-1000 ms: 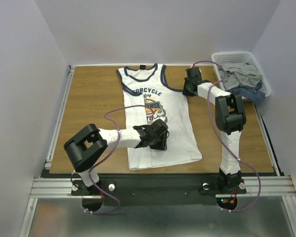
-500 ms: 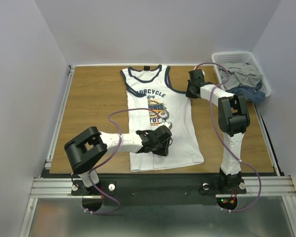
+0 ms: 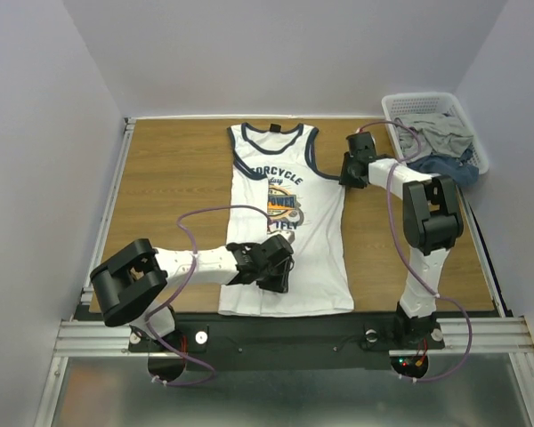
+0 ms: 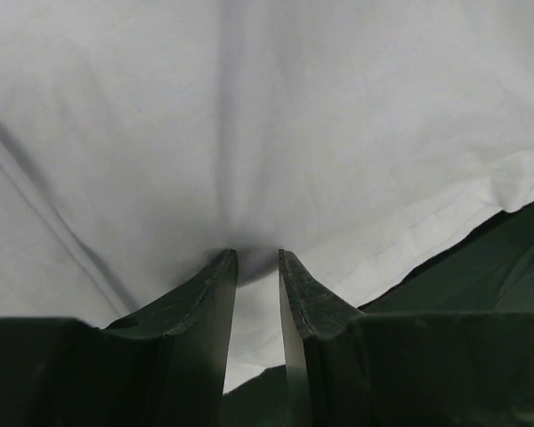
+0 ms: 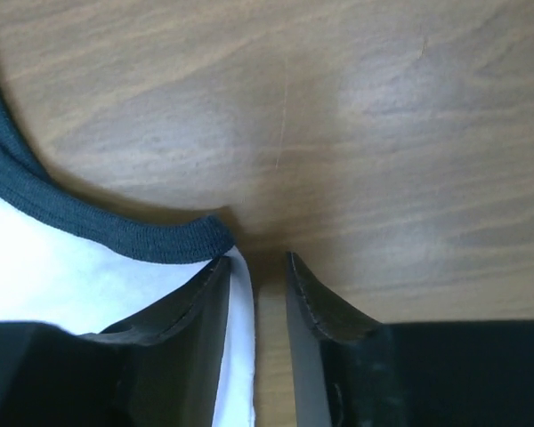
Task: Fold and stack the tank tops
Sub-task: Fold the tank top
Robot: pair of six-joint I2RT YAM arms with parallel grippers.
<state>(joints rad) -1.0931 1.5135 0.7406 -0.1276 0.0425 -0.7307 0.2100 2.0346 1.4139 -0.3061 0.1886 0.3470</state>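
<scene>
One tank top lies on the desk with its left side folded inward; nothing is stacked. The left hand is open over cloth near the hem. The right hand, jaws parted, holds nothing beside the armhole.

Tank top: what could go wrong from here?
1. The left gripper is open over the tank top near its hem, which lies at the table's near edge; pulling nearer could drag it off.
2. The right gripper is open with the navy trim at one fingertip, not between them; closing here could miss the cloth.
</scene>
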